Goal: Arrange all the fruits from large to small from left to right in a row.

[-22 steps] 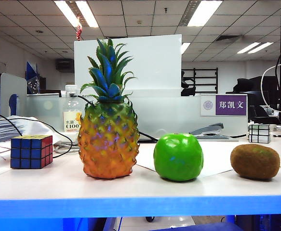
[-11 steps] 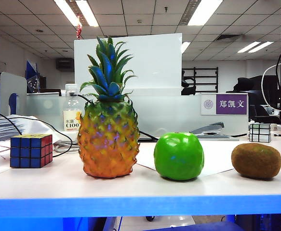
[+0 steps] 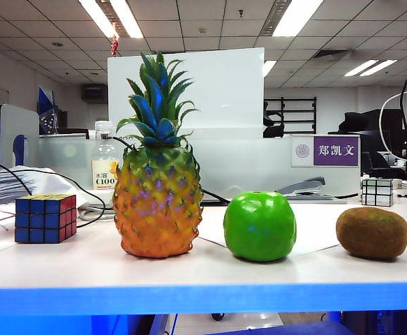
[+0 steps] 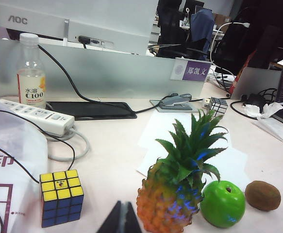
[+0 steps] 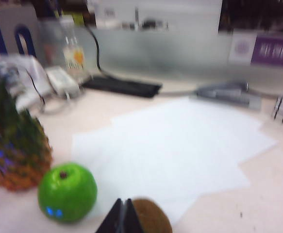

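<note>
Fluorescent ceiling panels (image 3: 112, 17) light the scene evenly and brightly. The exterior view is sharp, with soft glare on the green apple (image 3: 260, 226). The left wrist view is clear; the right wrist view is blurred throughout.

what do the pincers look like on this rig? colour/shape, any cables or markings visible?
Only the tips show. Left pincer: two dark, near-black wedge-shaped fingers tapering to a point, pressed together. Right pincer: same dark tapered pair, blurred. No cables or markings visible on either; neither arm appears in the exterior view.
</note>
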